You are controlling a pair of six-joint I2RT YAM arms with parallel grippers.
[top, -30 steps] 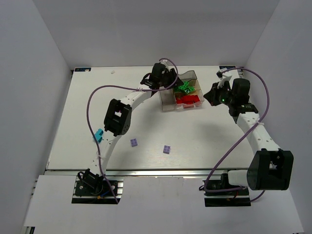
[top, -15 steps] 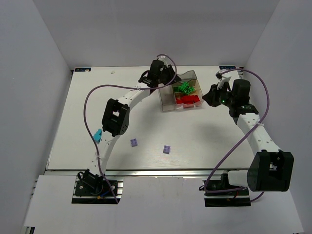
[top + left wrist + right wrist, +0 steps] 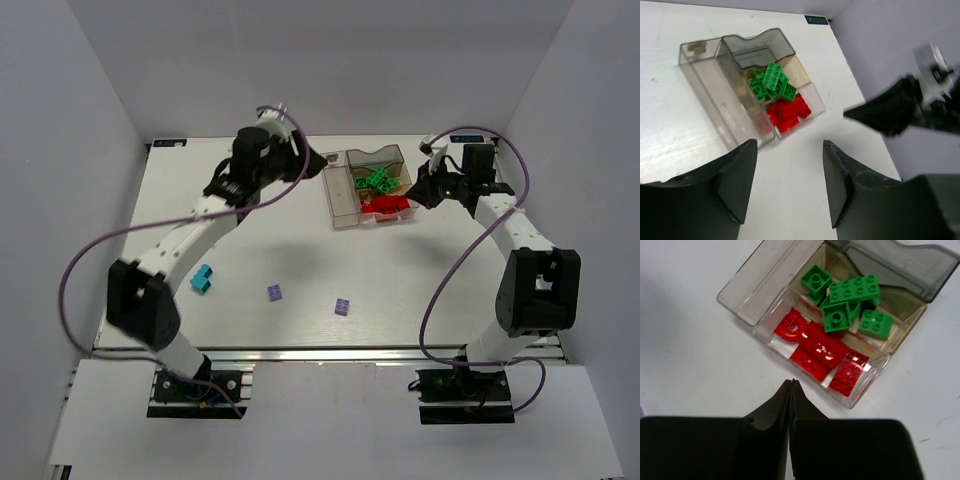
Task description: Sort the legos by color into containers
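Loose on the table [image 3: 450, 290], well short of the containers [image 3: 340, 200] on their near side: lilac lego [image 3: 342, 306], second lilac lego [image 3: 274, 292] further left, teal lego [image 3: 202, 279] furthest left.
left gripper [image 3: 790, 187]: jaws spread, nothing between them. It sits just left of the containers; they lie ahead and left of the gap, no contact.
right gripper [image 3: 791, 386]: jaws pressed together, empty. Tips are just short of the containers' right side, aimed at the red compartment.
Inside the containers: red legos [image 3: 820, 352] in the nearer small compartment, green legos [image 3: 845, 302] piled in the one behind it.
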